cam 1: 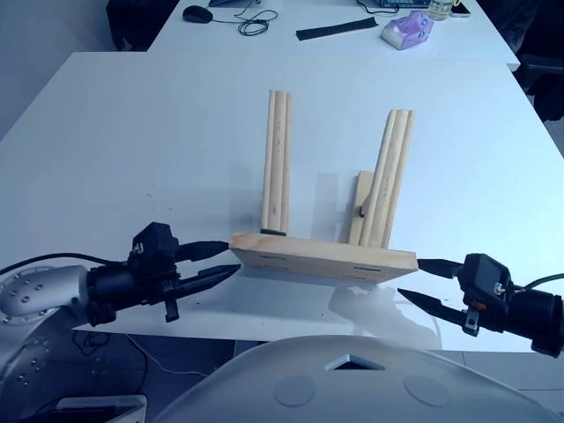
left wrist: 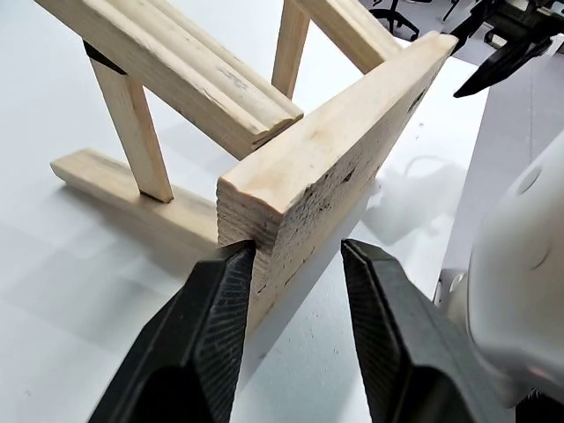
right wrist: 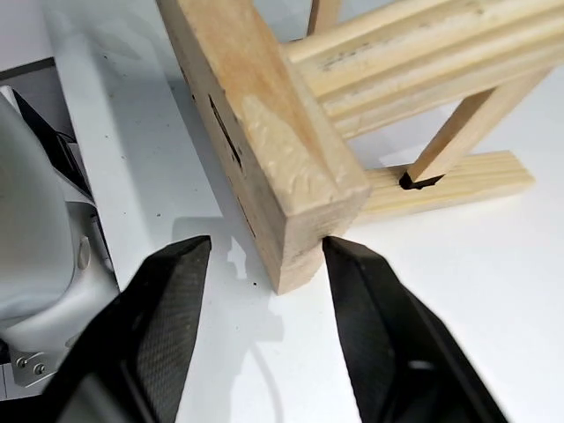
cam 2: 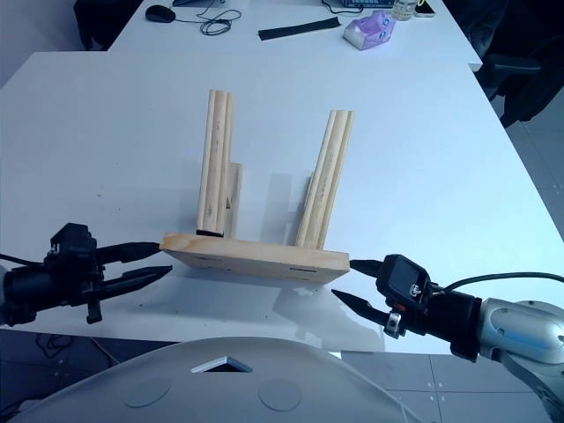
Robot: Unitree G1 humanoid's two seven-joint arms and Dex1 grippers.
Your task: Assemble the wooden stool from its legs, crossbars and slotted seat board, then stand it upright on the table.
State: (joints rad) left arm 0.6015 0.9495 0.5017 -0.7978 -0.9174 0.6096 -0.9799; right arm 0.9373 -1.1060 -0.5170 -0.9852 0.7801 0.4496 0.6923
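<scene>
The wooden stool lies on its side on the white table (cam 1: 132, 150). Its slotted seat board (cam 1: 322, 257) stands on edge near the front rim, and the legs (cam 1: 278, 159) (cam 1: 392, 172) point away from me, joined by a crossbar (cam 1: 361, 207). My left gripper (cam 1: 233, 256) is open at the board's left end, and in the left wrist view its fingers (left wrist: 220, 308) straddle that end's corner (left wrist: 291, 189). My right gripper (cam 1: 409, 277) is open at the right end, with the board's corner (right wrist: 300, 203) between its fingers (right wrist: 181, 291).
The table's front edge runs just below the seat board. Wide bare tabletop lies to the left, right and behind the stool. A second table behind holds a mouse (cam 1: 197, 14), cables (cam 1: 254, 23), a black strip (cam 1: 335, 29) and a purple pouch (cam 1: 406, 30).
</scene>
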